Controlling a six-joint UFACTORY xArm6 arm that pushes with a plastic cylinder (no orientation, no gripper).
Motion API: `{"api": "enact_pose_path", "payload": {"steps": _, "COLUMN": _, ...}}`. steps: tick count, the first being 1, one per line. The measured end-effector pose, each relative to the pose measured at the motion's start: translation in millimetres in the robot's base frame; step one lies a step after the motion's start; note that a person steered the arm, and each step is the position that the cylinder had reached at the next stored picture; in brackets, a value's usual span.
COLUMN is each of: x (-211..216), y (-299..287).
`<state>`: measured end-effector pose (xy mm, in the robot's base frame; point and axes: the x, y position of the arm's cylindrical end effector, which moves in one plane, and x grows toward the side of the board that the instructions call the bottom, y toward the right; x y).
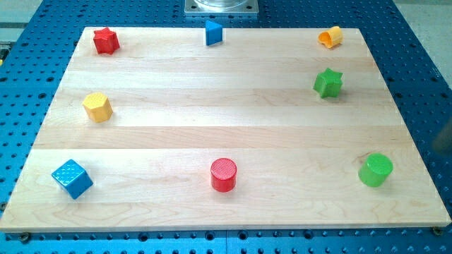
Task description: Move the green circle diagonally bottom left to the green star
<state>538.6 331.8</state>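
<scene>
The green circle (375, 170), a short cylinder, stands near the board's bottom right corner. The green star (328, 82) lies above it and a little to the left, near the right edge. The two are well apart. My tip does not show clearly. A blurred grey shape (443, 137) sits at the view's right edge, just off the board and up and to the right of the green circle. I cannot tell whether it is the rod.
On the wooden board (212, 99) there are also a red star (106, 41) at top left, a blue triangle (213, 32) at top middle, an orange block (330, 37) at top right, a yellow hexagon (97, 107) at left, a blue cube (72, 178) at bottom left and a red cylinder (224, 174) at bottom middle.
</scene>
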Motion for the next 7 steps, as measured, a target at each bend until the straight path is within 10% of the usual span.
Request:
{"api": "enact_pose_path", "payload": {"steps": 1, "x": 77.6, "y": -44.2}}
{"api": "enact_pose_path", "payload": {"steps": 7, "x": -22.2, "y": -128.2}}
